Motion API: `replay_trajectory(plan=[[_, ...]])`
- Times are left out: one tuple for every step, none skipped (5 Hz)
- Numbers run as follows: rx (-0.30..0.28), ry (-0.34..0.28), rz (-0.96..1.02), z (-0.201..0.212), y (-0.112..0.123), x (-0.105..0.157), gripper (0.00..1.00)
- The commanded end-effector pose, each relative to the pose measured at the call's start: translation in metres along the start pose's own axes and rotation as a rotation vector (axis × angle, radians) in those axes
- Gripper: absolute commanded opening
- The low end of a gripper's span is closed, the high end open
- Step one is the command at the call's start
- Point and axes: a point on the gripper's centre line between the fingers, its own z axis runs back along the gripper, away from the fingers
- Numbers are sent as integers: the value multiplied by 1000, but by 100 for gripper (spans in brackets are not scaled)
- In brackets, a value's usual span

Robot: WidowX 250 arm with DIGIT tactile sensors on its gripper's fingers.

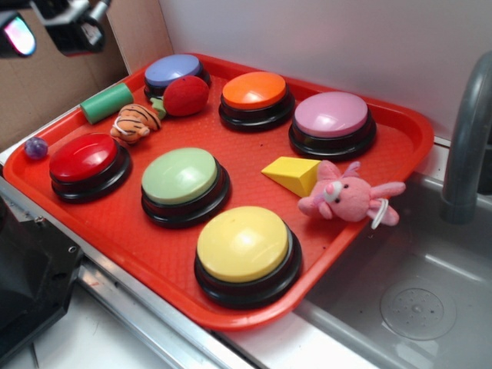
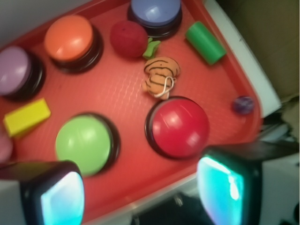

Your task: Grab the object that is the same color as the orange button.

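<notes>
The small plush tiger (image 1: 134, 123), orange with black stripes, lies on the red tray (image 1: 115, 223) between the red-topped button (image 1: 86, 157) and the red fuzzy ball (image 1: 186, 95). The orange button (image 1: 254, 91) stands at the back of the tray. My gripper (image 1: 46, 32) hangs high at the top left, above the tray's left edge, well apart from the tiger. In the wrist view the gripper (image 2: 145, 197) is open and empty, with the tiger (image 2: 160, 75) ahead beyond the red-topped button (image 2: 179, 126) and the orange button (image 2: 69, 37) at upper left.
The tray also holds blue (image 1: 175, 71), pink (image 1: 332, 115), green (image 1: 181, 177) and yellow (image 1: 243, 244) buttons, a green cylinder (image 1: 106, 102), a purple ball (image 1: 36, 147), a yellow wedge (image 1: 294, 174) and a pink bunny (image 1: 346, 197). A sink (image 1: 415, 307) and faucet (image 1: 467, 138) lie to the right.
</notes>
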Motion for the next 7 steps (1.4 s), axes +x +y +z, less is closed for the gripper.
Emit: replay_trajectory(plan=[[50,-93,260,-43,22,29,100],[69,-109,303,-67,27,45,100],[109,-132,312,-84,30,53,100],[111,-144,286,-99,33,61,100],[114,-134,294,-109,38,64,100],[86,-115,279,-124,38,62,100],[105,-94,278,-135,37,61,100]])
